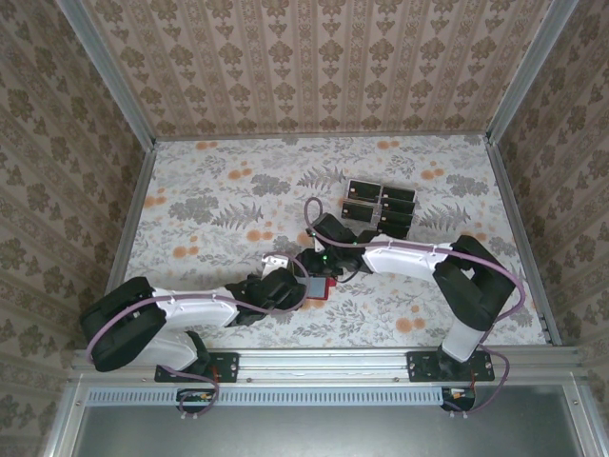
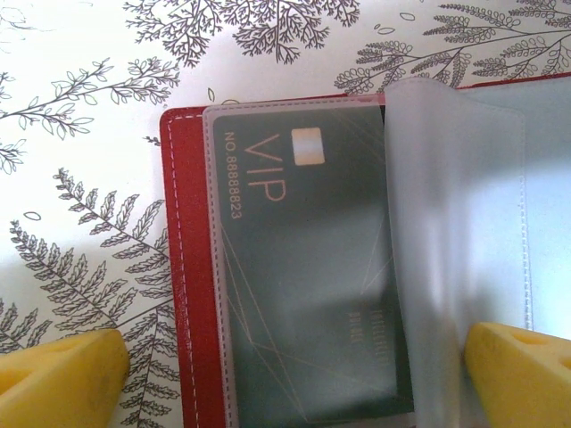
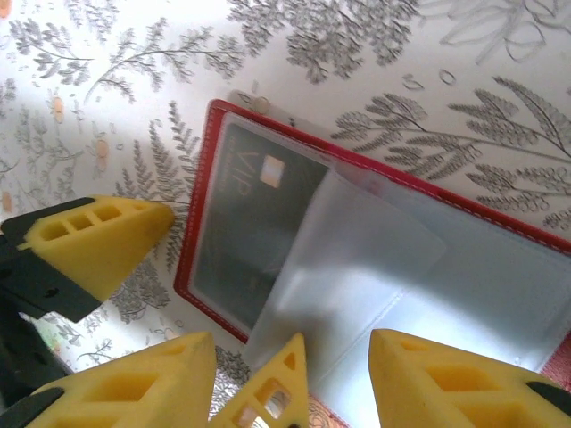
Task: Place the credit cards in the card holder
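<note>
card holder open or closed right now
Open. The card holder lies spread flat on the table, a VIP card inside one clear sleeve and another sleeve lifted beside it.

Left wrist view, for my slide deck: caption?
VIP card sleeved in the open red card holder on the floral table.

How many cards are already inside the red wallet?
1: a dark VIP card sits in a clear sleeve of the open red wallet. More may hide under the other sleeves.

Patterned wallpaper walls (image 1: 324,67), floral tablecloth (image 1: 219,190)
</note>
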You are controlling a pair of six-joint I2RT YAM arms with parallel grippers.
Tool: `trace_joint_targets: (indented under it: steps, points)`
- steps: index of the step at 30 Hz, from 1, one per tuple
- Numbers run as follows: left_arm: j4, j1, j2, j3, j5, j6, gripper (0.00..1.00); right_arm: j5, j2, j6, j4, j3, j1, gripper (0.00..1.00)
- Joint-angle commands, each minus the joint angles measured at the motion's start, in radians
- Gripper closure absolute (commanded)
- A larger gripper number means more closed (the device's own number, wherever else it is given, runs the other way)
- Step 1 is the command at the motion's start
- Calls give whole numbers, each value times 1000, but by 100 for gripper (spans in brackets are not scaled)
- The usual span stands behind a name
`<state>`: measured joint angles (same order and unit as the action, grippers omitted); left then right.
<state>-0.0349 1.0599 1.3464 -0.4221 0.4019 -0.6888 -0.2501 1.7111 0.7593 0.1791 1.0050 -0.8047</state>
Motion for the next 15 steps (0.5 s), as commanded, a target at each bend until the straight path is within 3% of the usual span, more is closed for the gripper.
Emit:
trace_joint_targets:
  steps: [1, 15]
  points:
    - [35, -1, 19, 9, 12, -17, 0, 19, -5, 39, -35, -32, 1, 49]
    - [40, -1, 8, 9, 13, -17, 0, -3, 84, 72, -103, -49, 11, 49]
